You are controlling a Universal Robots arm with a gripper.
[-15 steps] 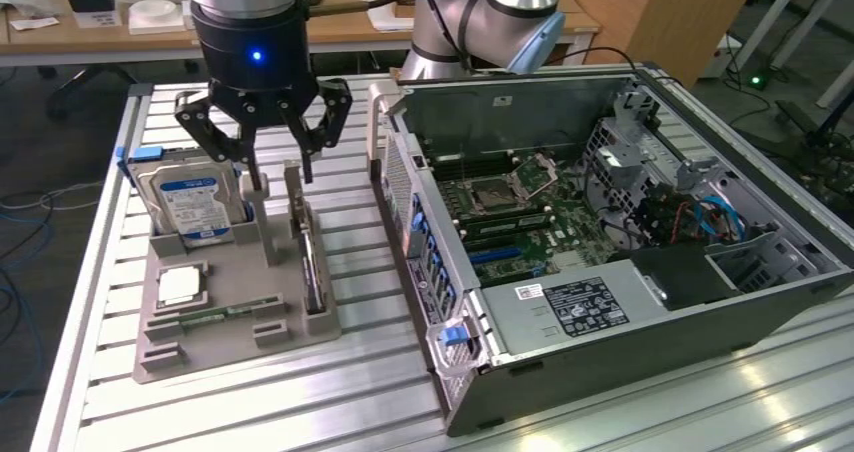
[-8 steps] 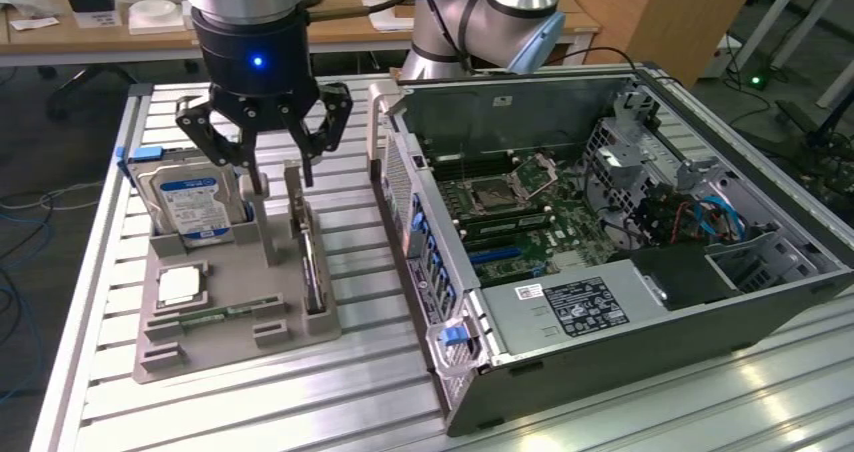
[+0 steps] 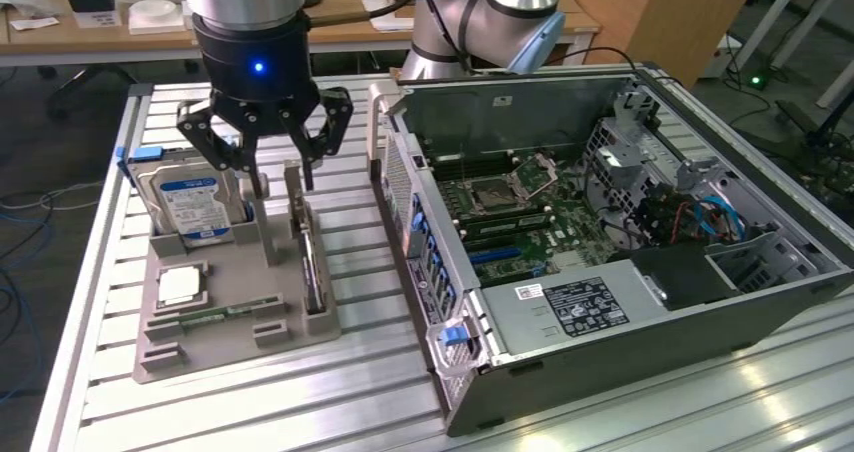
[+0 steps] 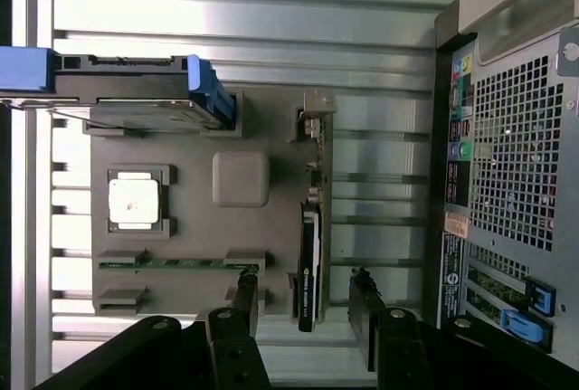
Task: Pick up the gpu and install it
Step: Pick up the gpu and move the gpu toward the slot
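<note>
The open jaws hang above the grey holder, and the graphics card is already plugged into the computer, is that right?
Not quite. The graphics card is not in the computer: it stands on edge in the grey holder, as the wrist view shows. The open jaws do hang above that holder.

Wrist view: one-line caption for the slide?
Open gripper hovers over the gpu, standing on edge in the grey holder tray beside the PC case.
</note>
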